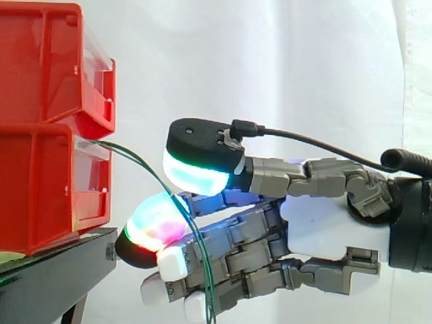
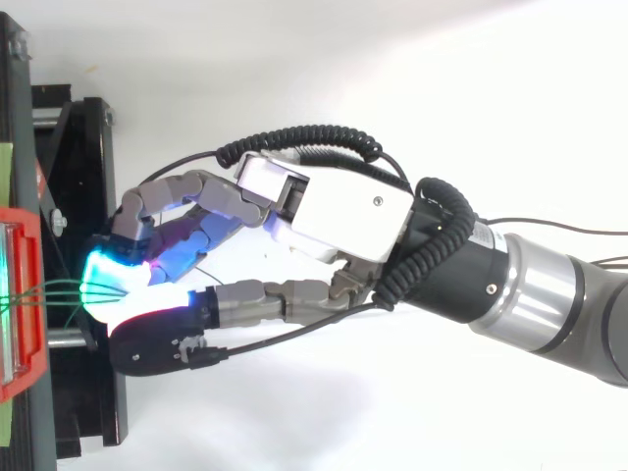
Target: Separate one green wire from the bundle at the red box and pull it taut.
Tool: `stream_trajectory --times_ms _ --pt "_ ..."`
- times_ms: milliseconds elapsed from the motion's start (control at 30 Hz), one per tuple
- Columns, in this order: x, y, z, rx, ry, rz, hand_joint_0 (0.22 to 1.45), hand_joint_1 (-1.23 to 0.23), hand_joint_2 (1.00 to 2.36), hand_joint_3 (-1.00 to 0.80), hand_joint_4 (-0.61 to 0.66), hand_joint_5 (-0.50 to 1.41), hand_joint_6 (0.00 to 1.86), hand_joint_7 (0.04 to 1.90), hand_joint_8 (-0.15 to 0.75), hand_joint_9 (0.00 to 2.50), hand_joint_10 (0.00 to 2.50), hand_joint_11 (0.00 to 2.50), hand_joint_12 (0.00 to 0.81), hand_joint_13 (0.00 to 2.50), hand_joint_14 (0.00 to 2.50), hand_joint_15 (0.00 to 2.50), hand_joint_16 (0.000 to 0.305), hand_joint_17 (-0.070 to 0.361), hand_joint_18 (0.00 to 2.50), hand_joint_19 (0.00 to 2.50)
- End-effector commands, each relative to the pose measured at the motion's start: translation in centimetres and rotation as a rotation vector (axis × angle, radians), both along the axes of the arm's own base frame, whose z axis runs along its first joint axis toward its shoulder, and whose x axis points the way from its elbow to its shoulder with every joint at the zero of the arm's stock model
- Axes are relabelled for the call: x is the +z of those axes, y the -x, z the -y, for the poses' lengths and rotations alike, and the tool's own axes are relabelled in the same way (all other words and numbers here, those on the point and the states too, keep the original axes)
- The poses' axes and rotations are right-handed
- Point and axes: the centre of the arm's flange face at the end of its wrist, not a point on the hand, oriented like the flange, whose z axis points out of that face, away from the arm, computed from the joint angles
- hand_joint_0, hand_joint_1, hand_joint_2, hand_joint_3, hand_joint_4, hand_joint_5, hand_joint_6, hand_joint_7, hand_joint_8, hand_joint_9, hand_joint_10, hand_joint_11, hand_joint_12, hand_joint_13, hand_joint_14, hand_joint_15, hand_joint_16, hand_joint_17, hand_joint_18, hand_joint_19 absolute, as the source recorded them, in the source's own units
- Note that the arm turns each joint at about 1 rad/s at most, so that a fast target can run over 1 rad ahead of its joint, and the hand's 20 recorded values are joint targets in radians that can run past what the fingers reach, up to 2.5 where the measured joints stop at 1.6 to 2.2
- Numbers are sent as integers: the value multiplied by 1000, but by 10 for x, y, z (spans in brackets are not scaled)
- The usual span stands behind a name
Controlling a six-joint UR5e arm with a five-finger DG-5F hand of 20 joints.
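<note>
Hand (image 1: 331, 223) is in from the right, reaching left, its front end right up by the lower red box (image 1: 47, 196) on the black stand (image 1: 61, 260). A second red bin (image 1: 47, 61) sits stacked on top, white curtain (image 1: 270, 61) behind. Green wires (image 1: 138, 158) come out at the top front edge of that lower box, arc over to the right & then drop across the front of the hand, off the bottom of the side view. From above, the hand (image 2: 343, 211) meets the wires (image 2: 44, 292) just right of the box (image 2: 27, 245), a few strands fanning out from the box toward it. Grip: can't tell. The wires pass thru the front of the hand, but whether it's clamped on one or only lying against them isn't readable from either angle

Progress, as a judgement: approach looks done, the hand's at the bundle. Separation is unclear: at least two strands run close together down the drop, so no single strand looks clean apart from the rest yet. Taut? No: the run from box to hand bows in a loose curve, & the tail hangs slack. So prob. early-to-mid. Left to do: secure one strand, get it clear of the others, then draw off to the right, away from the box, till that curve goes straight
</note>
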Motion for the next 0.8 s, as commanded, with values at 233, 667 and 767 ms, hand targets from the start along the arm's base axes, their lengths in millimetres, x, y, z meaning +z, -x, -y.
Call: stream_trajectory --times_ms 233,667,767 --pt "28 8 2 -3 -2 -24 614 -746 1015 -242 112 -165 919 970 267 987 17 534 312 776 13 344 50 112 672 591" --pt "36 15 0 -12 5 -56 615 -739 1003 -466 122 -140 929 1020 265 1115 16 617 307 819 14 364 48 109 702 595" --pt "38 15 1 -12 5 -56 539 -581 1000 -500 135 -134 915 1017 272 1146 16 605 322 843 14 368 51 114 729 603"
